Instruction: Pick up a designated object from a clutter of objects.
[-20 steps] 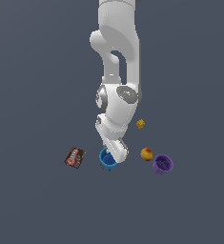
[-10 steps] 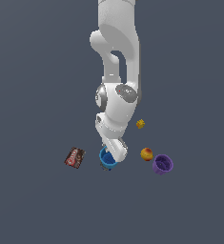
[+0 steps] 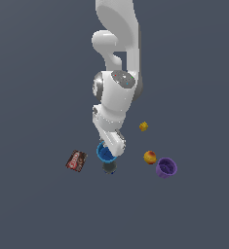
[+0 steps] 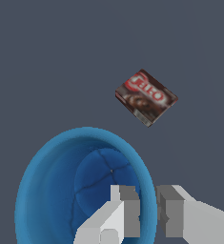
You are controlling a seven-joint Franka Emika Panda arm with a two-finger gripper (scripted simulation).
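Arm: white Panda (image 3: 117,92) comes down from top of exterior view, wrist bent over the clutter near centre.
Gripper (image 4: 146,209): fingers astride blue cup's rim, one finger (image 4: 125,206) inside the hollow, the other (image 4: 173,209) outside the wall. Rim sits in the narrow gap btwn them; looks clamped on the wall, contact itself hard to confirm at this res. In exterior view the hand (image 3: 112,141) covers part of cup.
Blue cup (image 4: 61,190): task obj. Bright blue, round, hollow, opening faces wrist cam, darker floor inside. Exterior view: (image 3: 104,153) just below the hand, approx centre of clutter. Small dark patch (image 3: 109,168) at its 6 o'clock, can't tell what it is.
Packet (image 3: 76,161): flat, brown-red, at cup's 9 o'clock in exterior view, apart from it. Wrist view (image 4: 146,97) shows red logo, lying flat, not touching cup.
Ball (image 3: 150,157): orange-red, at cup's 3 o'clock, apart.
Purple cup (image 3: 166,168): just beside ball, at ball's 4 o'clock, opening up.
Yellow lump (image 3: 143,126): tiny, at ball's 12 o'clock, well apart from rest.
Surface (image 3: 38,204): plain dark grey-blue.
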